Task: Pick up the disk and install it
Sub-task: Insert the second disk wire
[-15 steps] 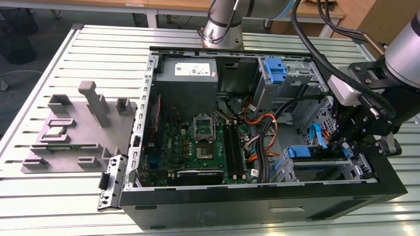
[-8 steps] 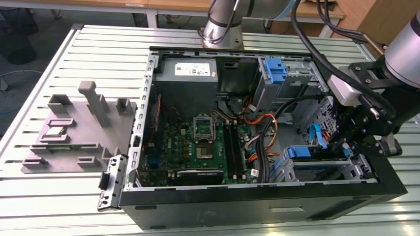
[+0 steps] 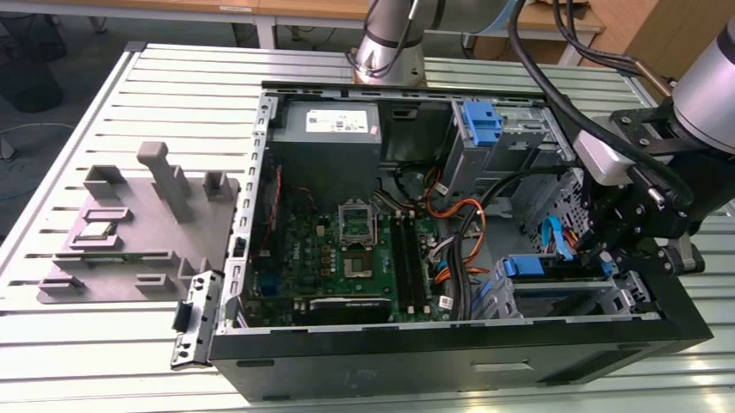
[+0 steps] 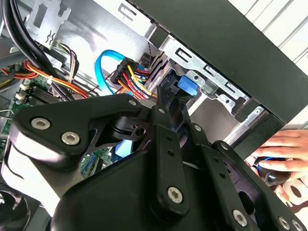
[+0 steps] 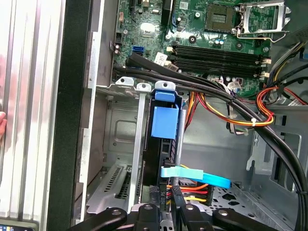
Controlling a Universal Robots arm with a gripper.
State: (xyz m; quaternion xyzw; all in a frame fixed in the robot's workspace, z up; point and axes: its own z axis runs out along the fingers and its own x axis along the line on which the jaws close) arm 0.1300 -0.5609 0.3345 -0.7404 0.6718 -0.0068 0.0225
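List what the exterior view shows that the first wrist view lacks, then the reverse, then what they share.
Exterior view: the grey tray on the table beside the case, and the power supply.
First wrist view: a person's fingertip outside the case wall.
Both: the motherboard with its CPU socket, the orange cables, and the disk with its blue rail in the drive bay.

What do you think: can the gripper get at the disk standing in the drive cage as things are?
Probably yes. The case side is open and the gripper sits right at the disk edge in the cage. The flat blue cable and coloured wires crowd close beside it and might snag.
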